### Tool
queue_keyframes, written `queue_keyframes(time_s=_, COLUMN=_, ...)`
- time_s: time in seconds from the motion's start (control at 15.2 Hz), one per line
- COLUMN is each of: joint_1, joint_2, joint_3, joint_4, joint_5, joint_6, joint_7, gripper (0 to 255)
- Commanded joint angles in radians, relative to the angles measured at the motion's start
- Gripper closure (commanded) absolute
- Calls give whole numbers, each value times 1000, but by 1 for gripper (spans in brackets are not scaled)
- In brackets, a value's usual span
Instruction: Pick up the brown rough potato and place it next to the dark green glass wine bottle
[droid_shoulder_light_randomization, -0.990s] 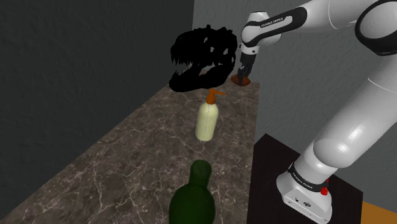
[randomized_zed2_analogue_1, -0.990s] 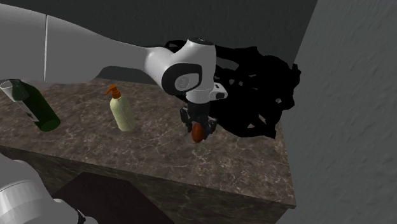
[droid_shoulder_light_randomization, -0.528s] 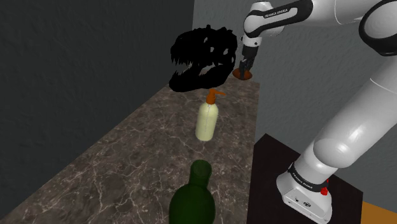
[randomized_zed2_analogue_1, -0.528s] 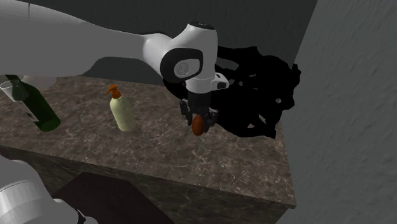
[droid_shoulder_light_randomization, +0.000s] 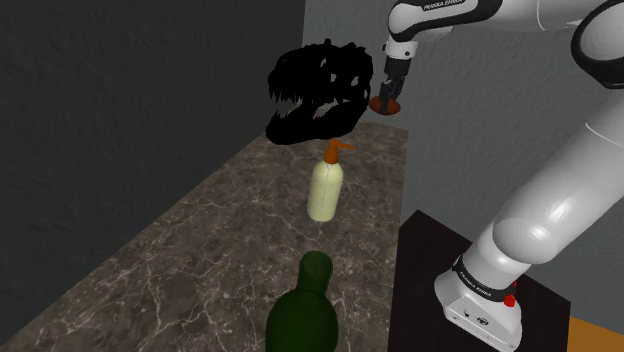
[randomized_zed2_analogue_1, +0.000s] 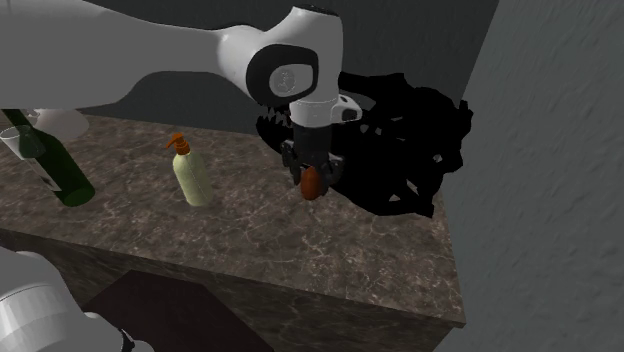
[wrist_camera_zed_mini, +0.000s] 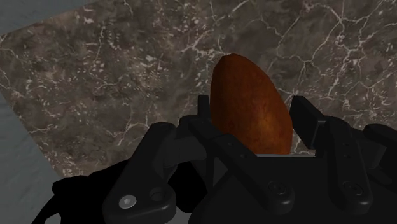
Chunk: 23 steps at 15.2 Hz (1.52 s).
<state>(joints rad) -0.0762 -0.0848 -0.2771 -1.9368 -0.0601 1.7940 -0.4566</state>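
Gripper (wrist_camera_zed_mini: 253, 121) clamped on the brown potato (wrist_camera_zed_mini: 251, 95), tip protruding, held above the bench's (droid_shoulder_light_randomization: 200, 240) far end. Judged firm, rough, fairly light, so slip is unlikely. Black skull-shaped figure (droid_shoulder_light_randomization: 315, 90) just beside. Cream pump bottle (droid_shoulder_light_randomization: 326, 185) stands midway, a likely obstacle. Dark green wine bottle (droid_shoulder_light_randomization: 305, 310) farthest.

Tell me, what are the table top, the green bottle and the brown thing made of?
Table top: looks like marble or a similar stone, dark brown-grey with thin white veins running through it.
Green bottle: probably glass, since it is deep green and smooth, though that is a guess.
Brown thing: a potato, with orange-brown, matt, finely speckled skin that looks rough.
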Motion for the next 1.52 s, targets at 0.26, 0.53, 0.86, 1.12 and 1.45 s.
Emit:
queue_keyframes(time_s=0.26, joint_1=1, joint_2=-2, joint_3=2, joint_4=79, joint_5=0, joint_6=-82, joint_7=-2, gripper=255)
queue_keyframes(time_s=0.53, joint_1=2, joint_2=0, joint_3=2, joint_4=136, joint_5=2, joint_6=-136, joint_7=-4, gripper=255)
queue_keyframes(time_s=0.86, joint_1=2, joint_2=9, joint_3=2, joint_4=213, joint_5=4, joint_6=-205, joint_7=-8, gripper=255)
queue_keyframes(time_s=1.12, joint_1=2, joint_2=20, joint_3=2, joint_4=280, joint_5=7, joint_6=-261, joint_7=-12, gripper=255)
queue_keyframes(time_s=1.45, joint_1=1, joint_2=40, joint_3=0, joint_4=372, joint_5=12, joint_6=-333, joint_7=-19, gripper=255)
